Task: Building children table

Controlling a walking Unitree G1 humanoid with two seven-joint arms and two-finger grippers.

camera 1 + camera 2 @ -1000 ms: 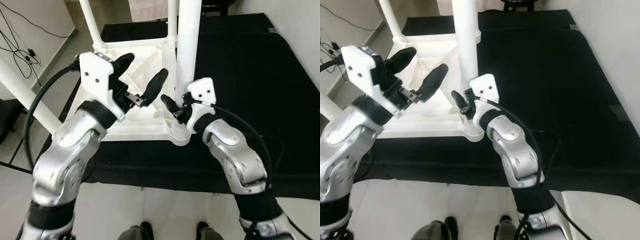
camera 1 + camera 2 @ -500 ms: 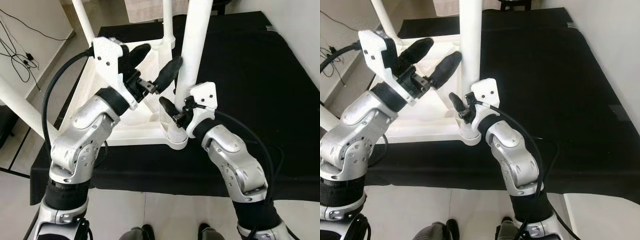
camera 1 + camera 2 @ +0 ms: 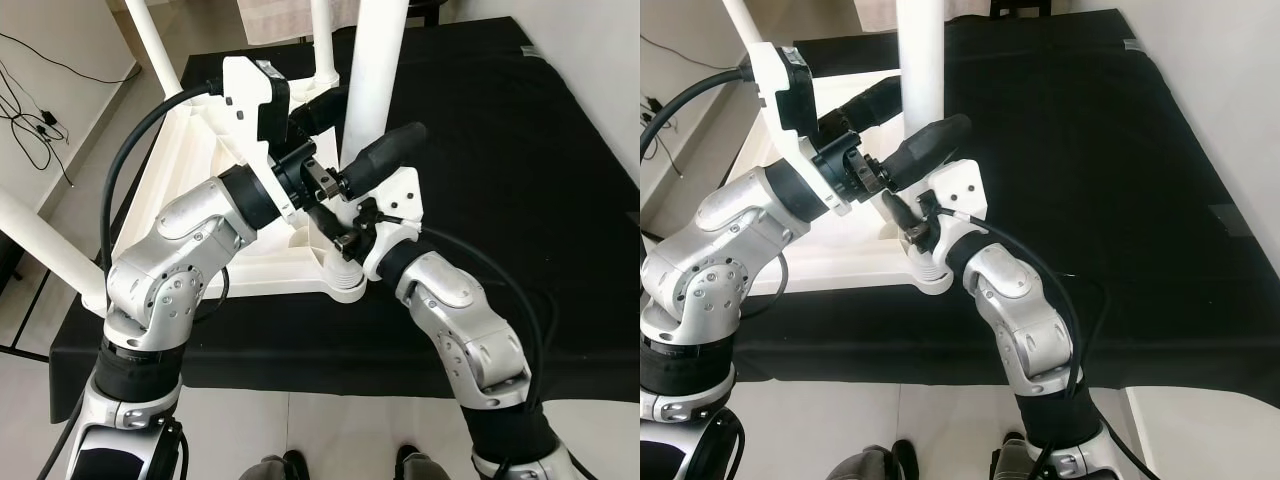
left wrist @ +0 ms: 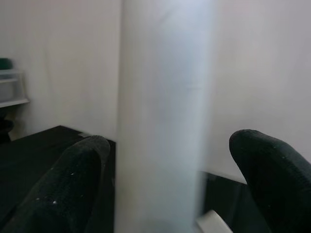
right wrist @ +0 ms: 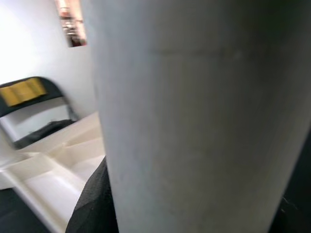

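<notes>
- black mat (image 3: 520, 150): dark sheet spread over a table above the pale tiled floor (image 3: 330, 430); it carries the work. no brand, label or writing can be read on anything here.
- children's desk (image 3: 200, 170): white plastic, lying upside down on the mat, its ribbed underside facing up. white legs stand from its corners; two far legs (image 3: 155, 40) rise at the back, and another slants off near the robot's left side (image 3: 30, 225).
- near leg (image 3: 375, 60): a thick white tube standing upright in the corner socket (image 3: 340, 275) closest to the robot, at the desk's near right corner.
- left arm (image 3: 170, 270): silver, bent at the elbow, reaching across the desk toward the near leg, with a black cable looping from the wrist.
- right arm (image 3: 460, 320): silver, coming up from below, wrist low beside the corner socket.
- left claw (image 3: 355, 130): spread wide, one black finger on each side of the near leg, part-way up the tube. in the left wrist view the tube (image 4: 163, 116) stands between the two fingers (image 4: 73, 179), with a gap visible on the one side; contact cannot be told.
- right claw (image 3: 335, 225): low at the foot of the near leg, just above the socket. in the right wrist view the tube (image 5: 204, 111) sits very close to the lens; whether this claw is spread or pressed on the tube cannot be told.
</notes>
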